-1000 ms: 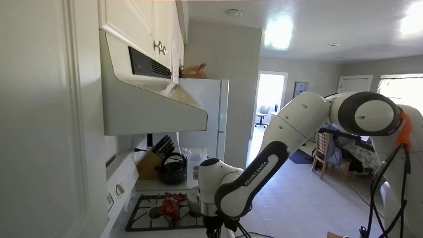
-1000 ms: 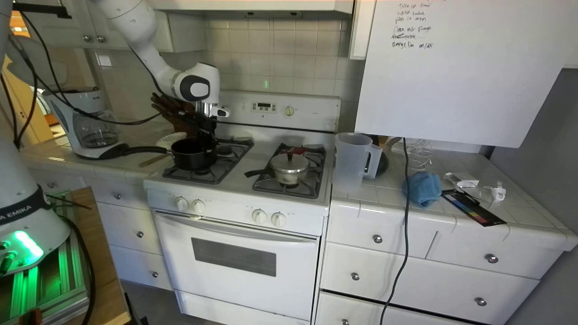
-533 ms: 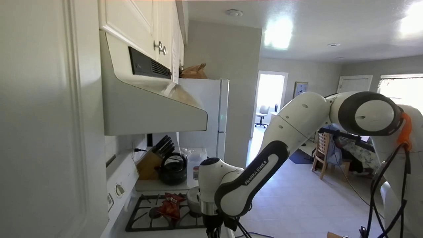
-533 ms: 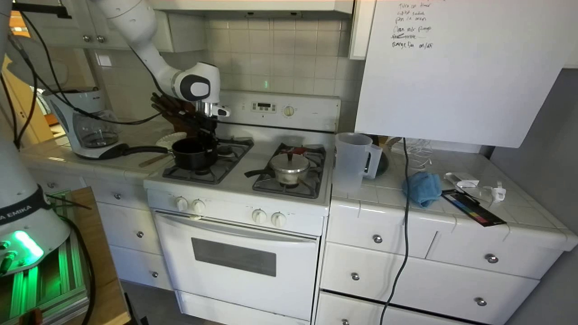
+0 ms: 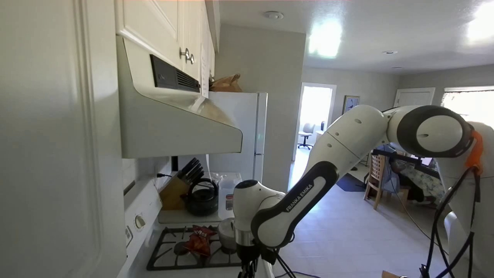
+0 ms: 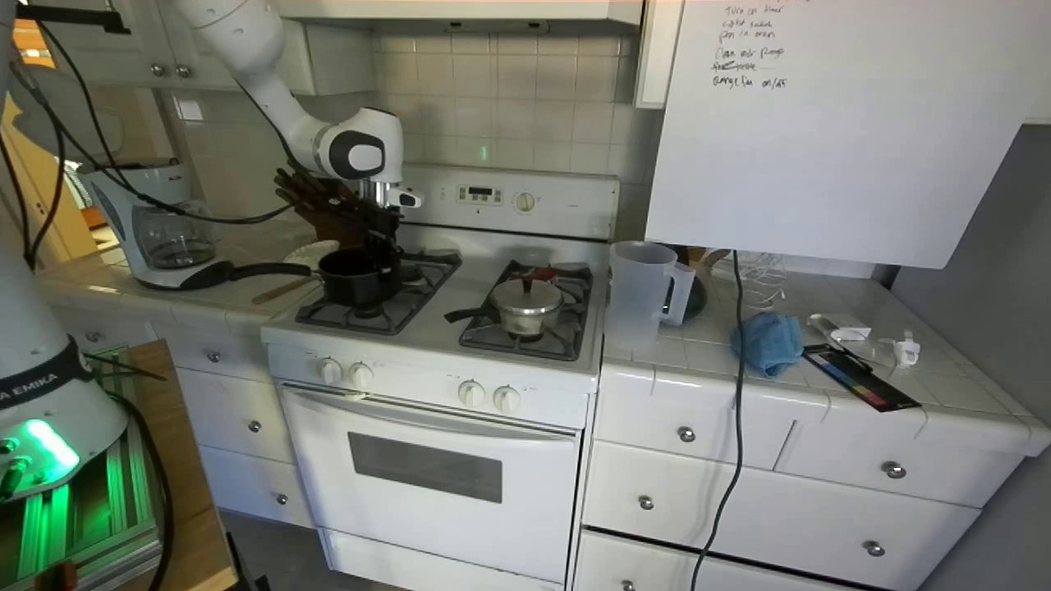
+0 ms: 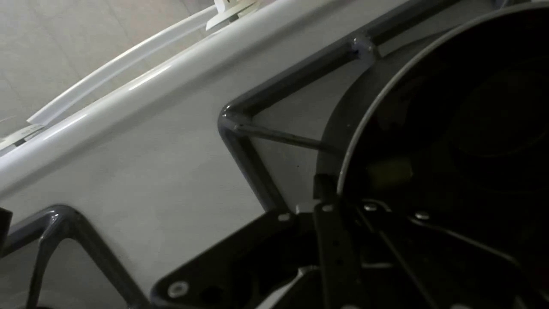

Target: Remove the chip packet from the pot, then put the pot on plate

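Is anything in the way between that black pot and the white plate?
Nothing visible stands between the black pot and the white plate, though the pot hides part of the plate in an exterior view. Nearby, a wooden stick lies near the pot's handle; the coffee maker, seen close to its end, might get bumped.

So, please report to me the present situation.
End effector clamped on black pot, not yet on plate. Chip packet lying on stove grate. Wooden stick near plate may obstruct.
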Available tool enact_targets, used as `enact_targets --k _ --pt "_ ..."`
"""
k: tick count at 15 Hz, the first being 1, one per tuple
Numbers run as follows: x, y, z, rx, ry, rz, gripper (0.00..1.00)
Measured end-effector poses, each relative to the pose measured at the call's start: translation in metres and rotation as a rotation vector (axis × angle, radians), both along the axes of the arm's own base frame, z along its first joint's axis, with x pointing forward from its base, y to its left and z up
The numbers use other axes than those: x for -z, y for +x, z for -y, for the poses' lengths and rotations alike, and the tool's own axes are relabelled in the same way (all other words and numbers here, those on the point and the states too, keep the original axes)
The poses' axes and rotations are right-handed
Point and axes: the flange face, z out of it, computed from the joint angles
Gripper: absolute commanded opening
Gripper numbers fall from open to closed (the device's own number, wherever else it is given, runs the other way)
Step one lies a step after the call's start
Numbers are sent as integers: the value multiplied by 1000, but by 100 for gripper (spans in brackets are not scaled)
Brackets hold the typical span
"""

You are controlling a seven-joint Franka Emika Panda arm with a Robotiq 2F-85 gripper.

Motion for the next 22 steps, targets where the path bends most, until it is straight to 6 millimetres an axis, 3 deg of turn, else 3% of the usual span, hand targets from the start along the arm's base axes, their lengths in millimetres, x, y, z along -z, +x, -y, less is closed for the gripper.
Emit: enact_targets --k 3,4,5,15,20,22 --pt "2 1 5 12 -6 -3 1" --pt "3 1 5 14 -7 -4 29" --pt "4 0 6 16 -9 -6 30" --pt "-9 2 5 20 -11 2 99" --pt "-50 9 15 4 -7 85 100" --pt "-61 2 18 -37 2 95 100"
